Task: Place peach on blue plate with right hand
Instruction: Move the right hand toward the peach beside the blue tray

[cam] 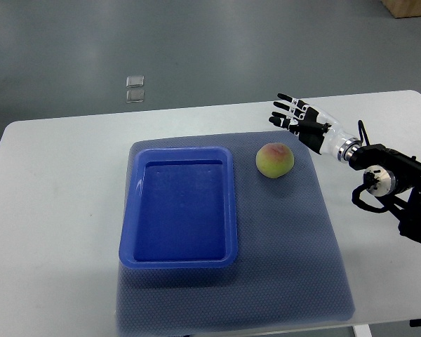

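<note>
Peach (274, 160) sits just left of the spread, empty right hand (299, 121); a glancing touch could roll it away from the plate (179, 261).

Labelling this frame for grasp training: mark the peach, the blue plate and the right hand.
peach (275, 161), top view, middle of the fruit.
blue plate (183, 262), top view, its near rim.
right hand (299, 119), top view, middle of the open hand.

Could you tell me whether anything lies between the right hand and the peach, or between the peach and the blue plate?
Nothing visible: only bare mat separates the right hand, peach and blue plate.
</note>
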{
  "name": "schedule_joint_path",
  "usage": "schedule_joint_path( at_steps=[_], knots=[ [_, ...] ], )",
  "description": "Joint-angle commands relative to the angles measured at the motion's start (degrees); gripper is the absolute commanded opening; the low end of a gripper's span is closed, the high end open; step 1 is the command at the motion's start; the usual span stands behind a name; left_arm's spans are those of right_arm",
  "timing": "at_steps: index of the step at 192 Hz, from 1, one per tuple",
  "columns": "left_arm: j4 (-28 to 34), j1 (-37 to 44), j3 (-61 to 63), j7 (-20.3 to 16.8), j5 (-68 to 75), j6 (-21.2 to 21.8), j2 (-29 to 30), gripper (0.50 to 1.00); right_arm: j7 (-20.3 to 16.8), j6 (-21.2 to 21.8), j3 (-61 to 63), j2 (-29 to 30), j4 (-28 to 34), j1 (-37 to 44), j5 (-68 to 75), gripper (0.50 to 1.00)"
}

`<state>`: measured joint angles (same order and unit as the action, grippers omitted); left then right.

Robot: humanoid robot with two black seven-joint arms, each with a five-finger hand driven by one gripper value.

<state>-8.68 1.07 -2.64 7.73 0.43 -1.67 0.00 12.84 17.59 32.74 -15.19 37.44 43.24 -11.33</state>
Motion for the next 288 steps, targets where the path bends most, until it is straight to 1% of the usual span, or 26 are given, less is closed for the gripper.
schedule_joint_path(
  at_steps=[1, 86, 118, 202, 276, 277, 288],
  knots=[
    [-0.02, -0.01, 0.00, 0.00, 0.01, 0.08, 0.00, 1.000, 0.00, -0.10, 0.04, 0.07, 0.00, -0.09, -0.01, 0.930],
    [-0.10, 0.34, 0.35, 0.53, -0.25, 0.00, 0.00, 1.000, -0.09, -0.10, -0.14, -0.11, 0.00, 0.00, -0.27, 0.930],
    [0.25, 0.34, 0.35, 0.44, -0.17, 0.00, 0.00, 1.000, 0.00, -0.10, 0.13, -0.72, 0.35, 0.35, -6.95, 0.930],
    [0.69, 0.16, 0.44, 0.44, -0.17, 0.26, 0.00, 1.000, 0.00, 1.22, -0.05, -1.07, 0.70, 0.97, -12.05, 0.930],
    [0.69, 0.16, 0.53, 0.44, -0.17, 0.26, 0.00, 1.000, 0.00, 1.40, -0.14, -1.25, 0.79, 2.64, -21.80, 0.930],
    [0.69, 0.16, 0.53, 0.44, -0.17, 0.26, 0.00, 1.000, 0.00, 1.83, -0.14, -1.68, 0.79, 3.16, -23.72, 0.930],
    [0.69, 0.16, 0.53, 0.44, -0.17, 0.26, 0.00, 1.000, 0.00, 3.07, -0.05, -2.39, 0.88, 3.60, -25.49, 0.930]
  ],
)
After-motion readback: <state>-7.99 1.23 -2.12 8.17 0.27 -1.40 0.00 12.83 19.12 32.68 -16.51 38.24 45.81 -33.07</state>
